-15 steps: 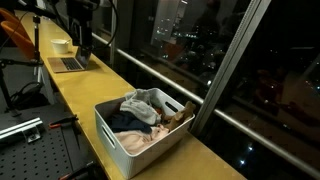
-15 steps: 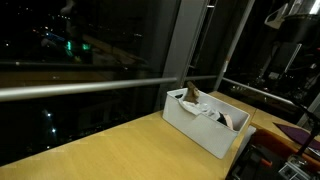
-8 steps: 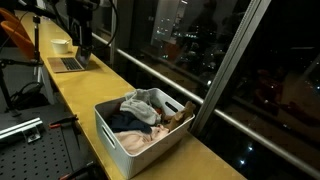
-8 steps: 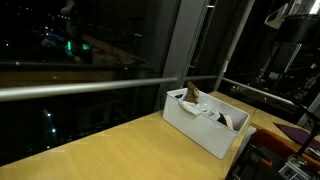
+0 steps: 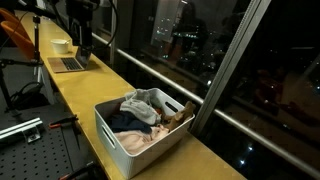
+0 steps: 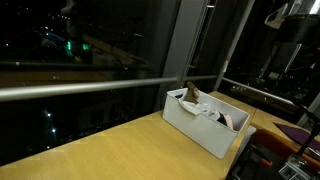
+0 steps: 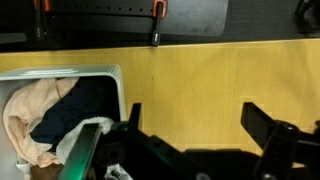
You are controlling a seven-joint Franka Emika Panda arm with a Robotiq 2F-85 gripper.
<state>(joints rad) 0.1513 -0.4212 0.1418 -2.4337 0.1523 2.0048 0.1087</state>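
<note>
My gripper [image 7: 190, 112] open wide and empty, over bare table [image 7: 200, 70], bin [image 7: 117, 85] of clothes [image 7: 30, 108] off to one side, open room up to table edge

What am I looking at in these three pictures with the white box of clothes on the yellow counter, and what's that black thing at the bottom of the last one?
That black thing is part of a robot arm: its two-fingered gripper. Two pictures come from cameras standing off to the side. The third comes from a camera on the arm's wrist, looking down past the black fingers. On the long yellow wooden counter beside the night window stands a white plastic bin. It holds a pile of grey, dark blue and beige clothes. Farther along the counter lie a grey laptop and a white cup or bowl. The gripper is open, holds nothing, and hangs over bare counter beside the bin.
</note>
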